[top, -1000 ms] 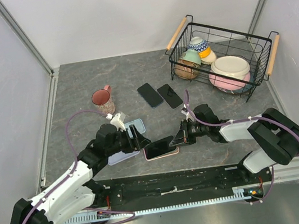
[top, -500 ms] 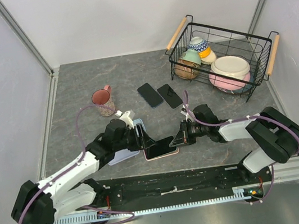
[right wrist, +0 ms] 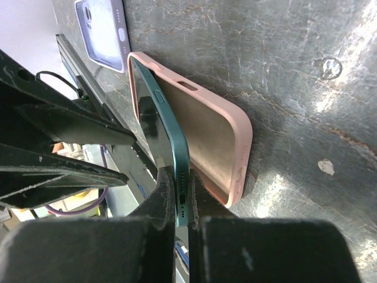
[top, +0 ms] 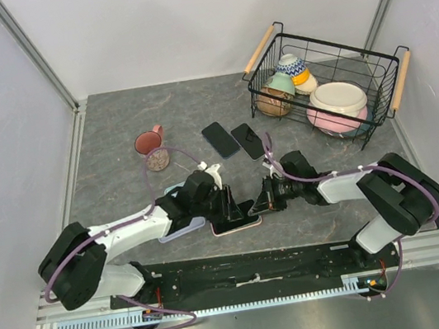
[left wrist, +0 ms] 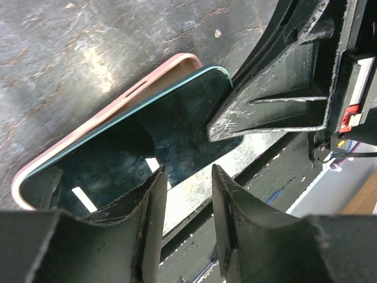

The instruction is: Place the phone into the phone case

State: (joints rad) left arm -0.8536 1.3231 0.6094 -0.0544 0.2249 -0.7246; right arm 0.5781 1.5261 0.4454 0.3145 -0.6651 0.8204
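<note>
1. While the right pincer (top: 261, 205) clamps the phone's (top: 234, 216) raised 3 o'clock end, its 9 o'clock end rests in the pink case (right wrist: 219, 144).
2. Left pincer (left wrist: 185, 177), parted and empty, hovers above the low end.

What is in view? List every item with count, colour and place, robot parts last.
pink case: one, pink, table's near edge
phone: one, teal-edged, tilted over that case
second case: one, lavender, left of pink case
spare phones: two, dark, table centre
mug: one, pink, left
basket: one, black wire, back right
bowls: several, mixed colours, in basket
left gripper: black, open over phone
right gripper: black, shut on phone
</note>
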